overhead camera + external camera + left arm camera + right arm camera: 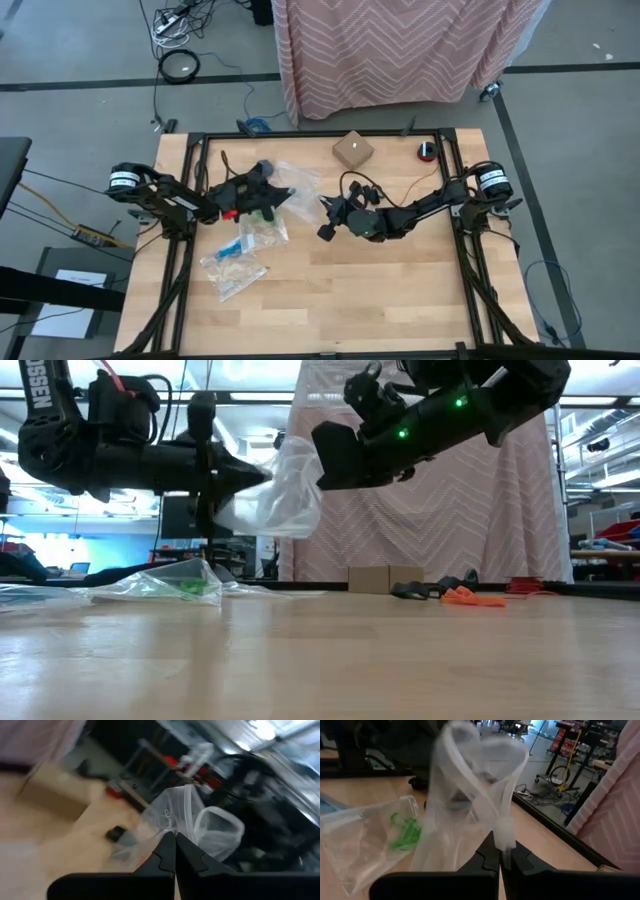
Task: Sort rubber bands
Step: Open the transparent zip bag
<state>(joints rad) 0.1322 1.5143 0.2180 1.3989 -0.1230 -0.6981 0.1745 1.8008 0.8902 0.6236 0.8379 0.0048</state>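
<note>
The small thin rubber bands lie in several places: a green cluster [405, 831] sits inside a clear plastic zip bag lying flat on the pale wooden tabletop [400, 290], an orange bunch [472, 597] rests loose on the wood toward the far edge, and dark ones [415, 590] lie just beside the orange. Above the tabletop, a second clear plastic zip bag [285, 490] hangs in the air, stretched between both arms. The left tool [175, 840] reaches in level from the left side, its fingers pressed together on one lip of the hanging bag's mouth. The right tool [500, 851] slopes down from the opposite side toward the centre, fingers likewise clamped on the other lip, so the mouth is spread into a loop between them. More flat clear bags [237, 262] lie on the wood below the left arm, one showing something blue inside. A small brown cardboard box [352, 150] stands near the far edge, with a round red and black object [428, 151] near it.
</note>
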